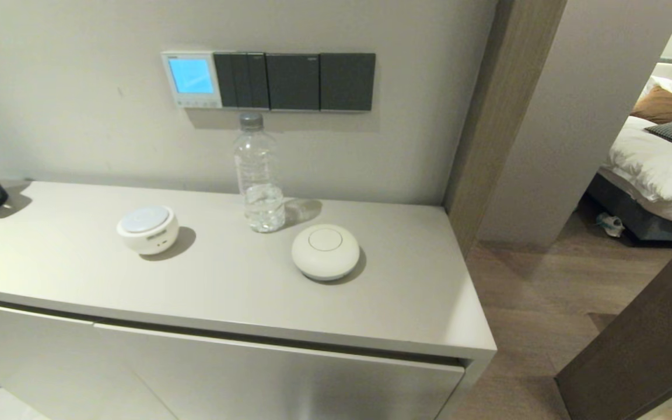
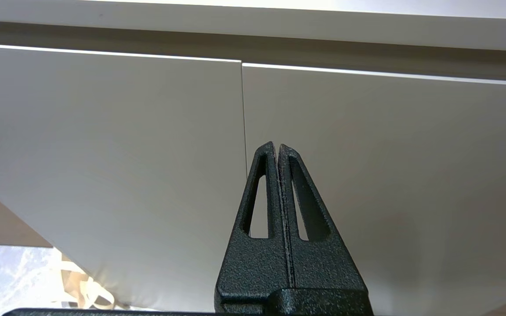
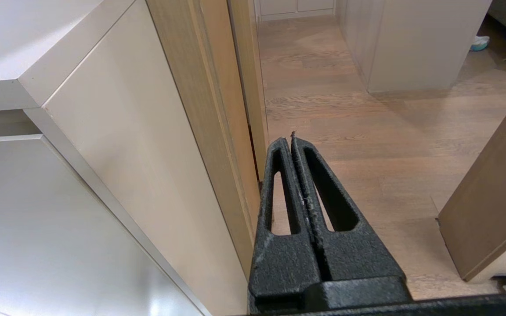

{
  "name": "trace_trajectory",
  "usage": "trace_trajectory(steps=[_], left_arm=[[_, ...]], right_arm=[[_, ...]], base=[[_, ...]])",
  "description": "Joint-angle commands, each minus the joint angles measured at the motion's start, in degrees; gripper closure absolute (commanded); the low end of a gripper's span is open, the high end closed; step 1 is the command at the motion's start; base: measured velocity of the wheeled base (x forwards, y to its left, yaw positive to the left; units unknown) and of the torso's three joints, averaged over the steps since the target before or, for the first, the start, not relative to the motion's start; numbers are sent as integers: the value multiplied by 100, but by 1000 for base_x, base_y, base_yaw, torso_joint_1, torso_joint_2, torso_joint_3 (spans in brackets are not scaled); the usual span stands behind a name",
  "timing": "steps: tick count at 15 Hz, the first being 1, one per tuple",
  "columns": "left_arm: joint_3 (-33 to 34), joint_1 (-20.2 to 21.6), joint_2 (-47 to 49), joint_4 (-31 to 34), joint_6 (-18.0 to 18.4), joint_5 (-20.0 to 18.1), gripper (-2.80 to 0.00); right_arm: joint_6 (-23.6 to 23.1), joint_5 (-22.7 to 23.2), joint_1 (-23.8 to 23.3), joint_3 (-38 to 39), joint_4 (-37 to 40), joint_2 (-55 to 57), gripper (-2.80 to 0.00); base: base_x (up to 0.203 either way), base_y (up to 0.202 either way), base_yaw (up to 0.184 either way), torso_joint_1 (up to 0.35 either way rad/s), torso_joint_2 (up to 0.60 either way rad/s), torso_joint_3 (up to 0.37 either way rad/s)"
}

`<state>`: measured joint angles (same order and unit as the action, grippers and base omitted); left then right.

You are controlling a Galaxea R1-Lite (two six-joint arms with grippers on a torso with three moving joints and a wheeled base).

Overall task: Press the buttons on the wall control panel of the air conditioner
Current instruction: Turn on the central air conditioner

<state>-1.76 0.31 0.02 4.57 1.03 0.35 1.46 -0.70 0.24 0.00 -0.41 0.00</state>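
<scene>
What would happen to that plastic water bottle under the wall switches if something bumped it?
The water bottle would probably tip easily: it stands tall and narrow on the cabinet top, with water only near its bottom. Being mostly empty, it is likely light. Its thin clear wall may dent if squeezed, and once down, its round body could roll.

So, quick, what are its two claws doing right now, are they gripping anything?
Left gripper: closed, holding nothing, low in front of the cabinet doors.
Right gripper: closed, holding nothing, down by the cabinet's side, over the wooden floor.
</scene>
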Motion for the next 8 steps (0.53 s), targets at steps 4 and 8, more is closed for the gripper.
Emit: trace_trajectory(steps=[4, 8], left_arm=[[0, 4, -2, 9, 11, 0, 0], [-9, 13, -2, 35, 46, 0, 0]], right_arm=[[-1, -1, 2, 18, -2, 8, 0], [3, -1, 2, 18, -2, 8, 0]], base=[[0, 0, 0, 0, 0, 0], [0, 0, 0, 0, 0, 0]])
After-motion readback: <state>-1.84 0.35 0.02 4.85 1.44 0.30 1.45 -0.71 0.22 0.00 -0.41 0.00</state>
